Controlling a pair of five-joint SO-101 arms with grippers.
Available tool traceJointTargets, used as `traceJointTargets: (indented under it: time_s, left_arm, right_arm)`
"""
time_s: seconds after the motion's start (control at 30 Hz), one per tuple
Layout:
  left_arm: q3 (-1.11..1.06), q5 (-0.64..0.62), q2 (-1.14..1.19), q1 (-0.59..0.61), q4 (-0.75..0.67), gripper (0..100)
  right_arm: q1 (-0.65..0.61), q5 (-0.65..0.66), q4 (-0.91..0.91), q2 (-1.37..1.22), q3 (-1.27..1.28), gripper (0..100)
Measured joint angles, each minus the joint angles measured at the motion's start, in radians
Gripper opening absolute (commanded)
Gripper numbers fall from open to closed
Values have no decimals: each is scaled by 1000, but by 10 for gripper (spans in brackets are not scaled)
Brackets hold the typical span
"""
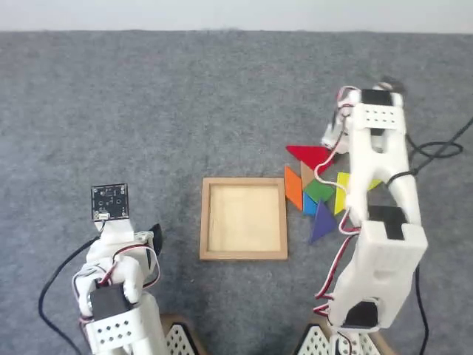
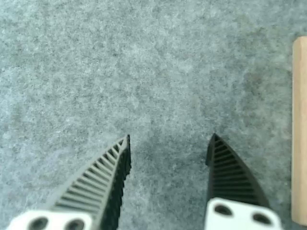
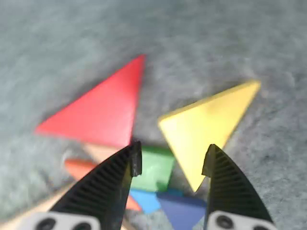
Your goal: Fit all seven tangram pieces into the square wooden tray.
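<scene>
Right gripper (image 3: pixel 172 148), jaws wide, hangs over the tangram pieces (image 1: pixel 319 191) clustered just beside the wooden tray (image 1: pixel 244 254); flat, stiff, light and likely slick, the yellow triangle (image 3: pixel 206 120) seems best pinched across its edges, while the left gripper (image 2: pixel 170 139) sits open near the tray.

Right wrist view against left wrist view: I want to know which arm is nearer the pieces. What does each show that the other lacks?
The right wrist view has the red triangle, the yellow triangle and the green square just ahead of the open right gripper. The left wrist view has one edge of the wooden tray beside the open left gripper. Both show the grey mat.
</scene>
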State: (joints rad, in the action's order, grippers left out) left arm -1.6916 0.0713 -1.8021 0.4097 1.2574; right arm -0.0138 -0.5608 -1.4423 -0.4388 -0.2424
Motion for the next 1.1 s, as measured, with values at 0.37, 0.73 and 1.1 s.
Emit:
traceJointTargets:
  time_s: [0.37,0.73,1.1]
  left_arm:
    - [0,0,0,0,0,245]
    - [0,0,0,0,0,245]
    - [0,0,0,0,0,245]
  right_arm:
    - [-80,55,-35,35,17,325]
    - [11,-64,75,-127,34,297]
    - [6,-66,80,-129,34,296]
